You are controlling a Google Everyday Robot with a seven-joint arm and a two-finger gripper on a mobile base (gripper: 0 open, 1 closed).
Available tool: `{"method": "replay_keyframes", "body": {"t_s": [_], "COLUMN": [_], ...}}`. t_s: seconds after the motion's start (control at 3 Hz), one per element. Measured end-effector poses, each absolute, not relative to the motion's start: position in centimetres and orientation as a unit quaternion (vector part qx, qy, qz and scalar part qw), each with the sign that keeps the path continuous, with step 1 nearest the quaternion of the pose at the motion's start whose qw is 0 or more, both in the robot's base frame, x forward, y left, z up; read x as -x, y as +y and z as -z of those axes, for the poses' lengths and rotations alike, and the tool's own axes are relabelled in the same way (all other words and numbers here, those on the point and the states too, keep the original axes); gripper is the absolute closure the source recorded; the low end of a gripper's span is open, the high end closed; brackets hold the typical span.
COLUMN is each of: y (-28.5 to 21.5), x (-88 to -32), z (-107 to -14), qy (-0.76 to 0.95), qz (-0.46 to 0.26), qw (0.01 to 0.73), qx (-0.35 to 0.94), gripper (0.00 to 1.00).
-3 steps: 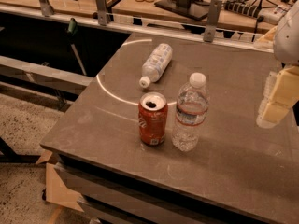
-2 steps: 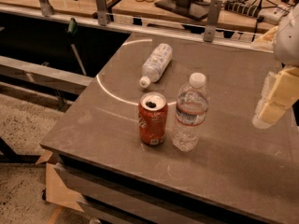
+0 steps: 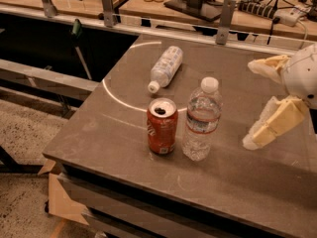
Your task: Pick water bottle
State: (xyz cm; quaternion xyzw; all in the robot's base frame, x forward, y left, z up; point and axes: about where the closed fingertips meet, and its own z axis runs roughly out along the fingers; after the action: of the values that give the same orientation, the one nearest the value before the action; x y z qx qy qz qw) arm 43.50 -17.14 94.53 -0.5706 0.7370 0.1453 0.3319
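The water bottle (image 3: 201, 119) stands upright near the table's front, clear and ribbed, with a white cap and a narrow label band. A red can (image 3: 162, 126) with an open top stands right beside it on the left. My gripper (image 3: 250, 104) is to the right of the bottle, about level with it, and apart from it. It is open and empty, with its two tan fingers (image 3: 271, 125) spread and pointing left toward the bottle.
A second bottle with a white patterned label (image 3: 166, 67) lies on its side behind the can. The dark table (image 3: 114, 133) has a white arc painted on it. A rail with metal posts (image 3: 225, 14) and a cluttered bench run behind.
My gripper has moved left, closer to the water bottle. The bottles and the can have not moved.
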Motion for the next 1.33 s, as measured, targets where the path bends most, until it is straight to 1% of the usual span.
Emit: {"method": "replay_keyframes", "body": {"t_s": [0.33, 0.67, 1.0, 1.33], "y": [-11.5, -8.4, -6.4, -5.2], "x": [-43.0, -42.2, -41.3, -41.0], "z": [-95.7, -96.7, -96.1, -94.9], "qy": [0.665, 0.605, 0.576, 0.566], "qz": [-0.282, -0.367, -0.419, -0.446], "qw": [0.386, 0.399, 0.397, 0.390], "qx": [0.574, 0.583, 0.579, 0.573], "gripper": [0.00, 0.00, 0.18, 0.41]}}
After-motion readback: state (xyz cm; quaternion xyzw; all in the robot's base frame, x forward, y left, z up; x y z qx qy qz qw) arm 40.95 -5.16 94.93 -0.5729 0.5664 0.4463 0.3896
